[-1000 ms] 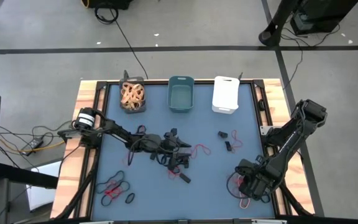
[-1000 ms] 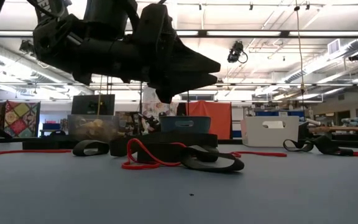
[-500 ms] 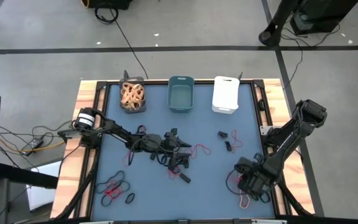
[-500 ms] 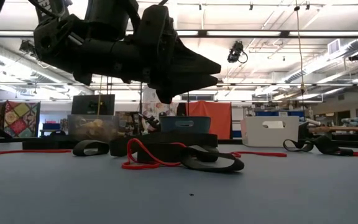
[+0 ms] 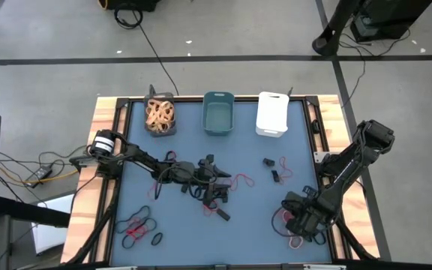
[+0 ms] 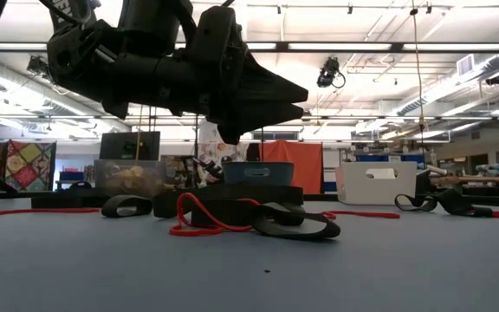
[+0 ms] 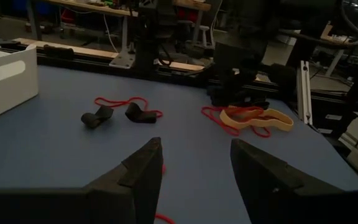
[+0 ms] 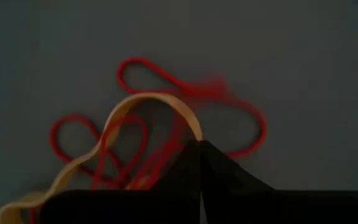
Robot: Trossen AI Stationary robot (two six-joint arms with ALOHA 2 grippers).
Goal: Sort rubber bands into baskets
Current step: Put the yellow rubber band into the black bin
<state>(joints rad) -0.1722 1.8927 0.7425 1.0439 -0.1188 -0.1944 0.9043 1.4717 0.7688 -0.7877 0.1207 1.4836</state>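
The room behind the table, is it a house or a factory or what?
Probably a workshop or robotics lab. The low view shows long ceiling lights and cluttered workbenches, and the high view shows loose cables across a bare taped floor.

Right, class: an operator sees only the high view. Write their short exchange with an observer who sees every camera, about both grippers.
Operator: Is the right gripper closed?
Observer: Yes, it is shut, its tips meeting where a tan band runs in among red bands.
Operator: And the left gripper?
Observer: Open, with nothing between its fingers; only the table and bits of a red band on it show there.
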